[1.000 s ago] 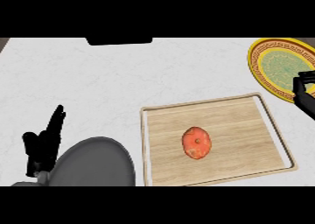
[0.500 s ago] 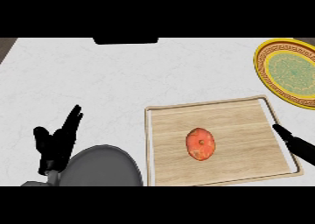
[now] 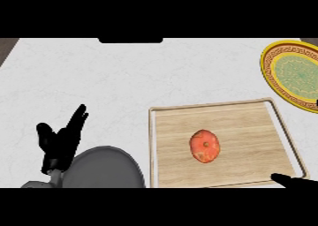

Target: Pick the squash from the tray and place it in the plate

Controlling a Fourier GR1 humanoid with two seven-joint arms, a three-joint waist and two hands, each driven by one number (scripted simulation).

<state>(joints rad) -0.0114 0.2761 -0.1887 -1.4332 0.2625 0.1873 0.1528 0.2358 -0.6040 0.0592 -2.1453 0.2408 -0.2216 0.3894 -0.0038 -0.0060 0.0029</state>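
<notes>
An orange-red squash (image 3: 205, 145) lies in the middle of a wooden tray (image 3: 213, 107) on the white counter. A yellow plate (image 3: 297, 73) with a green centre sits beyond the tray's far right corner, cut by the view's right edge. Only parts of my right hand (image 3: 298, 180) show: a black tip at the tray's near right corner and another at the right edge below the plate. It is apart from the squash and looks open. My left hand (image 3: 59, 140) rests open at the lower left, fingers up, well left of the tray.
My grey left forearm (image 3: 103, 170) fills the lower left beside the tray. A dark object (image 3: 130, 40) sits at the counter's far edge. The counter's left corner (image 3: 4, 48) drops off to dark flooring.
My right hand has dropped from beside the plate to the tray's near right corner, mostly leaving the view. The left hand has shifted a little right. The squash has not moved.
</notes>
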